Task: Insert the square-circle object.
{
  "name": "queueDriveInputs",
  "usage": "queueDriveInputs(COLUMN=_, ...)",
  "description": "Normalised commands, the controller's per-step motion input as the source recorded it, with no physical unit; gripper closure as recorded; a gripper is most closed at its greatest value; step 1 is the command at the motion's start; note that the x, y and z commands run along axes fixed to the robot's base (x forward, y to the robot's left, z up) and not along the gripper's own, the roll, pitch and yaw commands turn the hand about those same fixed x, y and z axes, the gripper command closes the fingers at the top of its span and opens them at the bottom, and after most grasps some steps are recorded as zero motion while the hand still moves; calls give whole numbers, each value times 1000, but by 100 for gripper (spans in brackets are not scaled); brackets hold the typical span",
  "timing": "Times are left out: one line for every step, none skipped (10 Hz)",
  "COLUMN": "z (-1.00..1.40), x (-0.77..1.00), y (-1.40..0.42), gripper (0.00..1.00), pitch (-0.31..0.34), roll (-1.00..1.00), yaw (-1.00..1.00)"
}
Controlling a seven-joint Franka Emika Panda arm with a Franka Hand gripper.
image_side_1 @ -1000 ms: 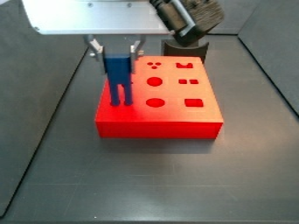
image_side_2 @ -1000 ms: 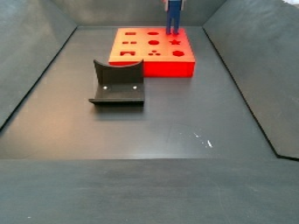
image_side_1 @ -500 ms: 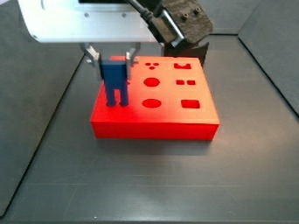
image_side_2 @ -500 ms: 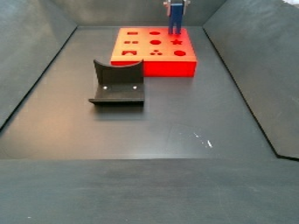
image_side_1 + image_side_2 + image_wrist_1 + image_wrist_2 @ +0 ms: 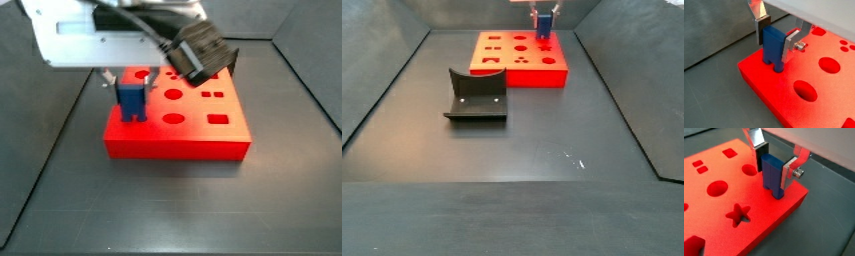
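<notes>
Dark grey floor (image 5: 543,150) with raised walls fills both side views, and a red block (image 5: 201,135) with shaped holes stands on it toward the far end. Nearer the camera in a side view, close to the block, stands the fixture (image 5: 476,96). Over one corner of the block hangs the gripper (image 5: 777,35), its fingers (image 5: 790,170) clamped on the blocky top of the blue peg (image 5: 773,46) (silver plates flat against either side). That peg stands upright, its lower end down at the block's top face near the corner; in both wrist views (image 5: 773,173) one leg seems to enter the surface, though how deep I cannot tell. Round holes (image 5: 805,89) lie just beside it, and a star hole (image 5: 739,214) a little farther along.
</notes>
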Motion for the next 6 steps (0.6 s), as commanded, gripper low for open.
queueDriveInputs(z=-940, x=-9, y=0, gripper=100, pitch=-139, roll=39, yaw=-29)
queueDriveInputs(z=-831, x=0, y=0, gripper=100, pitch=-127, roll=19, yaw=-20)
queueDriveInputs(z=-760, x=63, y=0, gripper=100, pitch=-76, roll=21, yaw=-9)
queueDriveInputs(z=-594, x=0, y=0, gripper=100, pitch=-53, roll=59, yaw=-26)
queueDriveInputs(z=-211, x=0, y=0, gripper=100, pitch=0, roll=10, yaw=0)
queueDriveInputs(z=0, x=0, y=0, gripper=100, pitch=0, roll=0, yaw=0)
